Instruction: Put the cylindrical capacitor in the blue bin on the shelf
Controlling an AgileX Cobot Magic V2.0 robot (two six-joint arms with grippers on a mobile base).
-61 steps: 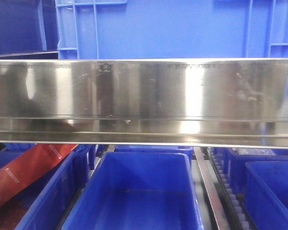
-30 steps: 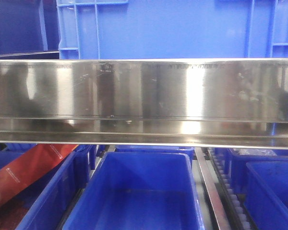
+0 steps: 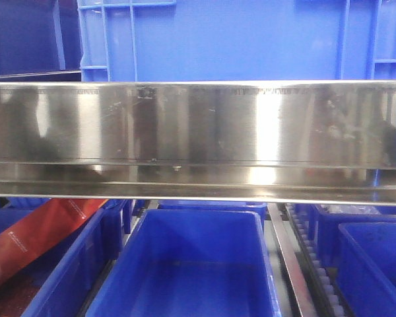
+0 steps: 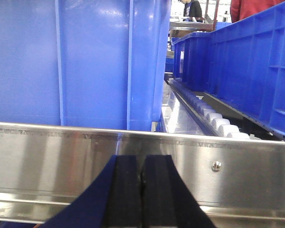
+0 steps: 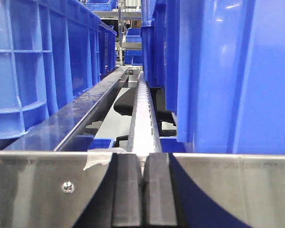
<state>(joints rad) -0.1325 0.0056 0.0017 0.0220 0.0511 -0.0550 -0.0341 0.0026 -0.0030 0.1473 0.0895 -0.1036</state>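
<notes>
Exterior front-facing view: the shelf point(image 3: 198, 135) fills the middle as a wide band of brushed steel, streaked with bright glare and dull reflections. Above its rail stands a large blue crate point(image 3: 241, 39). Below it an open blue bin point(image 3: 191, 264) sits in the centre, its floor bare, with more blue bins on either side. The bin at the lower left holds an orange-red printed pack point(image 3: 39, 234) lying tilted; its white lettering is too small to read. A white roller track point(image 3: 313, 264) runs between the centre bin and the bins on the right.

From the left wrist, the left gripper point(image 4: 142, 178) has its black pads pressed together with nothing between them, facing the steel rail, which carries one small screw point(image 4: 216, 166). Behind the far bins a figure in red point(image 4: 254, 8) stands in a lit room.

From the right wrist, the right gripper point(image 5: 144, 183) is likewise pressed together on nothing. A scrap of clear tape point(image 5: 102, 156) curls on the rail.

The cylindrical capacitor shows in none of the views.
</notes>
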